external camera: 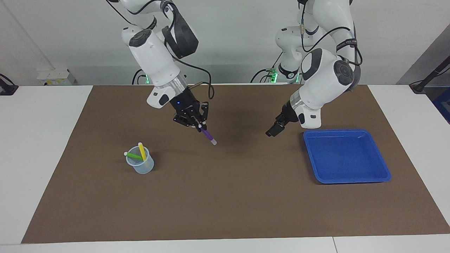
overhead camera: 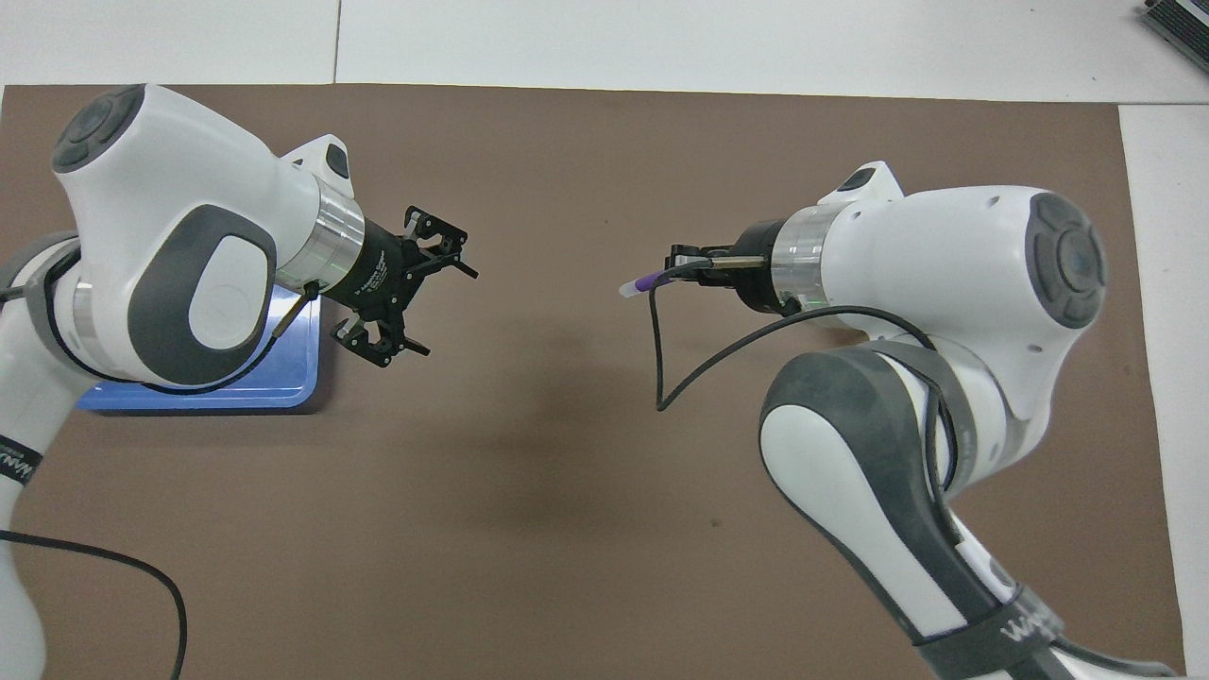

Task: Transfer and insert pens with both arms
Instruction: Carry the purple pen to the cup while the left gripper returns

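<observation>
Right gripper (external camera: 199, 125) clamps purple pen (external camera: 209, 136) over mid-mat | left gripper (overhead camera: 422, 304) jaws apart beside blue tray (external camera: 385, 175) edge

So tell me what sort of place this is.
Probably a robotics lab bench: two white arms mounted at a table under a brown mat, with a blue tray and pen cup as props.

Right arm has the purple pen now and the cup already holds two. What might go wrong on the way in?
1. The right gripper holds the purple pen only at its upper end, tilted; it might pivot or slip.
2. The green pen and yellow pen lean across the cup mouth, so the incoming tip may hit them.
3. The cup looks light; a side push may tip it.
</observation>
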`<state>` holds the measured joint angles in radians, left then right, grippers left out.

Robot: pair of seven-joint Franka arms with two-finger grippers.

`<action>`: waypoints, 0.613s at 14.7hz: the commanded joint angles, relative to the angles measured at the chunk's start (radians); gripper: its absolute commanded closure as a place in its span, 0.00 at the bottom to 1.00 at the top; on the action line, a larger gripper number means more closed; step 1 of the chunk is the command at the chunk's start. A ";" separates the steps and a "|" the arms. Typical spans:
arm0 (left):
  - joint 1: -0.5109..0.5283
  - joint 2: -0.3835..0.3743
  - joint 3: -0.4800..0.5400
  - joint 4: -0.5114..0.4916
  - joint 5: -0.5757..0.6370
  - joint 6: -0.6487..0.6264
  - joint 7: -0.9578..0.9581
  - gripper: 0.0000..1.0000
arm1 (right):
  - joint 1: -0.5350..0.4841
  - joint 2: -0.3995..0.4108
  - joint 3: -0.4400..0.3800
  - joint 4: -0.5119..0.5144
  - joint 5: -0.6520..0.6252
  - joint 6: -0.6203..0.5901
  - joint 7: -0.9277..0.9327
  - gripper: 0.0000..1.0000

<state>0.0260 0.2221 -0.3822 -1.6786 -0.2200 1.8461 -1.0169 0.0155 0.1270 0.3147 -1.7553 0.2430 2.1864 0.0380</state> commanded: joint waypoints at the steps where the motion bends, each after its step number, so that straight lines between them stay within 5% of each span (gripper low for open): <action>1: -0.006 -0.032 0.011 0.011 0.103 -0.042 0.140 0.00 | -0.054 0.005 0.009 0.033 -0.136 -0.068 -0.145 1.00; 3: -0.006 -0.052 0.009 0.013 0.189 -0.044 0.249 0.00 | -0.091 0.006 0.012 0.042 -0.252 -0.080 -0.257 1.00; 9: 0.041 -0.156 0.016 0.011 0.297 -0.042 0.679 0.00 | -0.215 0.029 0.012 0.013 -0.268 -0.017 -0.527 1.00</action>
<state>0.0413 0.1229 -0.3721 -1.6604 0.0506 1.8288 -0.4845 -0.1639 0.1418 0.3113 -1.7328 -0.0044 2.1453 -0.4369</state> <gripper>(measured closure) 0.000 0.824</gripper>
